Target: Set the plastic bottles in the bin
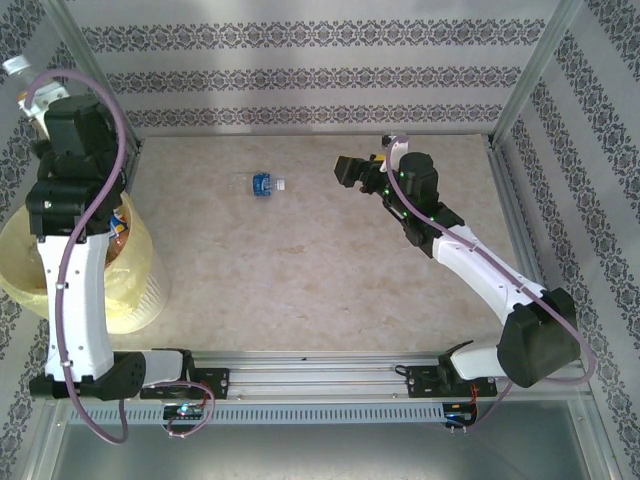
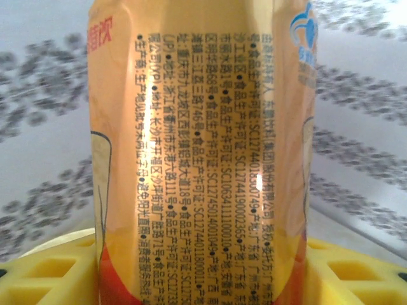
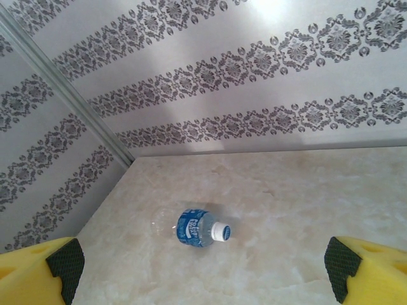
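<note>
Step in hand, by judgement: drop-off of one bottle on the left side, pickup of the next being lined up on the right.

Note left gripper (image 2: 203, 270) clamped on orange-labelled bottle (image 2: 203, 146), with yellow fingers (image 2: 44, 273) pressed against either side of the label. From top view, place that bottle high by left edge of worktop, toward far left corner, above level of bin (image 1: 140, 285). Whether plumb over bin mouth: cannot tell. Record bin at left edge, near half of worktop, with coloured labels glimpsed inside beside the arm.

Note right gripper (image 1: 350, 170) with jaws wide apart, holding nothing, high over far half of worktop and aimed at blue-labelled bottle (image 1: 262, 185). Find this bottle on its side near far edge, left of centre, white cap toward right gripper, well apart from the fingertips.

Next, by judgement:
- Centre orange-labelled bottle over bin mouth, then release.
- Advance right gripper leftward, straddle blue-labelled bottle across its body, close.
- Expect rolling on contact, given round body lying flat.
</note>
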